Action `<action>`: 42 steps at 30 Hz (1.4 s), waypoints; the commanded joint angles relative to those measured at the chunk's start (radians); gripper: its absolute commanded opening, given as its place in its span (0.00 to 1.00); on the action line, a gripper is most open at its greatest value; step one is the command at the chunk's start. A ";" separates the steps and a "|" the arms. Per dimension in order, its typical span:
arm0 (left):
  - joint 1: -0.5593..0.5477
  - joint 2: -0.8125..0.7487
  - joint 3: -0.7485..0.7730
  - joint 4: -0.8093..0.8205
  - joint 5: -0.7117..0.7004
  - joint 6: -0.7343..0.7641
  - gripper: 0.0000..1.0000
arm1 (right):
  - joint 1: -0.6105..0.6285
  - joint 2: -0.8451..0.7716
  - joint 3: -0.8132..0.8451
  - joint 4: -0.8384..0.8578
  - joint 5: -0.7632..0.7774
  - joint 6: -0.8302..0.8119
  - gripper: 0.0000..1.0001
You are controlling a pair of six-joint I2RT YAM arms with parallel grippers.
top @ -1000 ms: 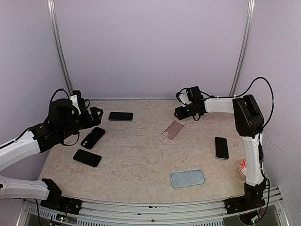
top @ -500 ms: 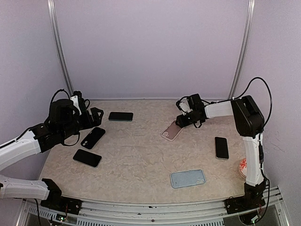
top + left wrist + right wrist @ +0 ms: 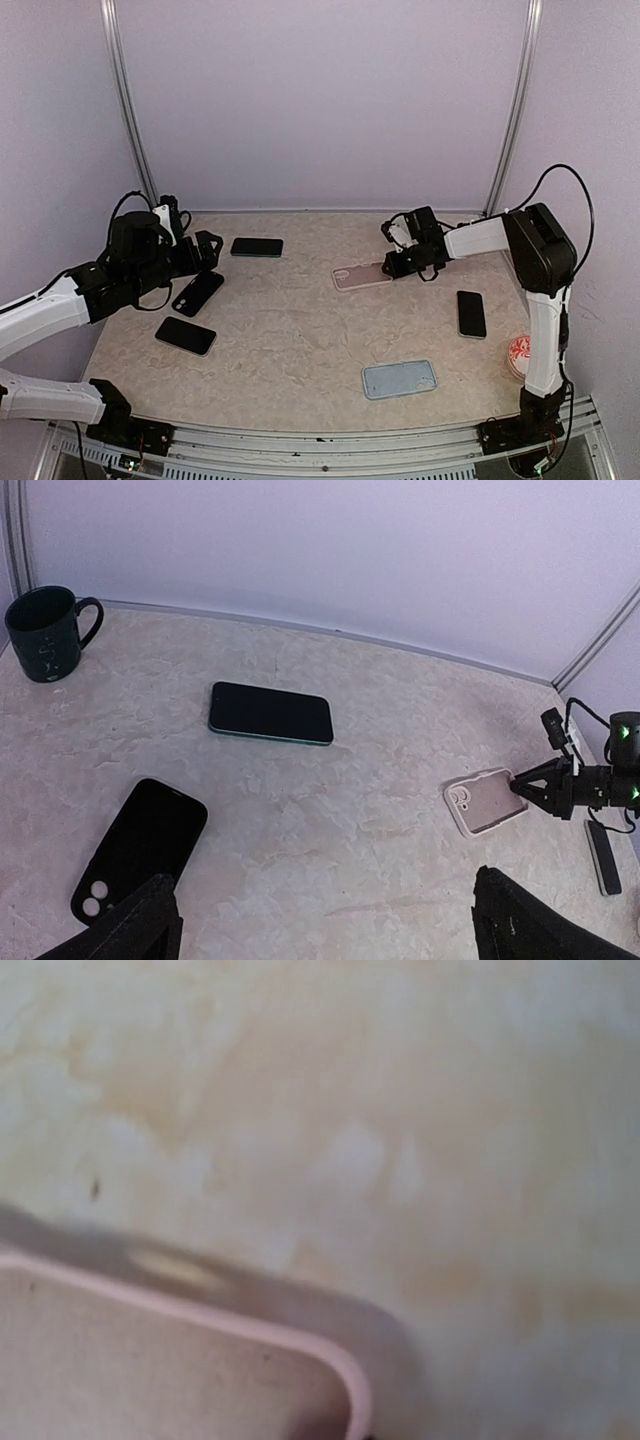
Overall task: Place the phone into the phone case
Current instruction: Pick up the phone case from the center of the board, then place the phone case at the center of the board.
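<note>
A pink phone case [image 3: 358,276] lies crosswise at the back right of the table, camera cut-out to the left. My right gripper [image 3: 393,266] is shut on its right end; in the left wrist view its tips [image 3: 522,790] meet on the pink phone case [image 3: 483,801]. The right wrist view is blurred and shows only a corner of the case [image 3: 150,1360], no fingers. A dark phone [image 3: 257,247] lies at the back and another dark phone [image 3: 471,313] at the right. My left gripper [image 3: 205,250] hovers open over the left side, holding nothing.
A black case with camera holes [image 3: 197,292] and a dark phone [image 3: 185,336] lie under the left arm. A pale blue case [image 3: 399,379] lies near the front. A dark mug [image 3: 45,632] stands at the back left. A small orange-white object [image 3: 517,355] sits by the right edge.
The right gripper came down onto the pink case, closed on its end and swung it from a diagonal to lying crosswise. The left arm barely moved.
</note>
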 commanded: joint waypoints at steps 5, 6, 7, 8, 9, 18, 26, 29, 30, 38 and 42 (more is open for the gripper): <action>-0.007 -0.012 -0.043 0.049 0.014 -0.013 0.99 | 0.103 -0.122 -0.160 0.062 0.105 0.170 0.00; -0.007 -0.011 -0.045 0.051 0.017 -0.015 0.99 | 0.118 -0.126 -0.171 0.070 0.126 0.189 0.00; -0.007 -0.011 -0.047 0.053 0.017 -0.016 0.99 | 0.136 -0.130 -0.180 0.076 0.145 0.211 0.00; -0.007 -0.009 -0.048 0.053 0.018 -0.018 0.99 | 0.151 -0.133 -0.187 0.078 0.166 0.238 0.00; -0.007 -0.010 -0.051 0.053 0.018 -0.018 0.99 | 0.166 -0.135 -0.193 0.078 0.184 0.265 0.00; -0.007 -0.026 -0.074 0.059 0.015 -0.023 0.99 | 0.289 -0.138 -0.208 0.068 0.306 0.540 0.00; -0.007 -0.026 -0.084 0.072 0.024 -0.026 0.99 | 0.361 -0.124 -0.173 0.049 0.358 0.757 0.00; -0.007 -0.031 -0.085 0.067 0.019 -0.022 0.99 | 0.367 -0.126 -0.171 0.062 0.347 0.785 0.05; -0.007 -0.033 -0.086 0.066 0.017 -0.022 0.99 | 0.369 -0.129 -0.173 0.064 0.349 0.785 0.07; -0.007 -0.053 -0.090 0.060 0.009 -0.014 0.99 | 0.369 -0.217 -0.203 -0.004 0.422 0.701 0.60; -0.007 -0.055 -0.090 0.061 0.009 -0.012 0.99 | 0.349 -0.333 -0.274 -0.064 0.493 0.656 0.75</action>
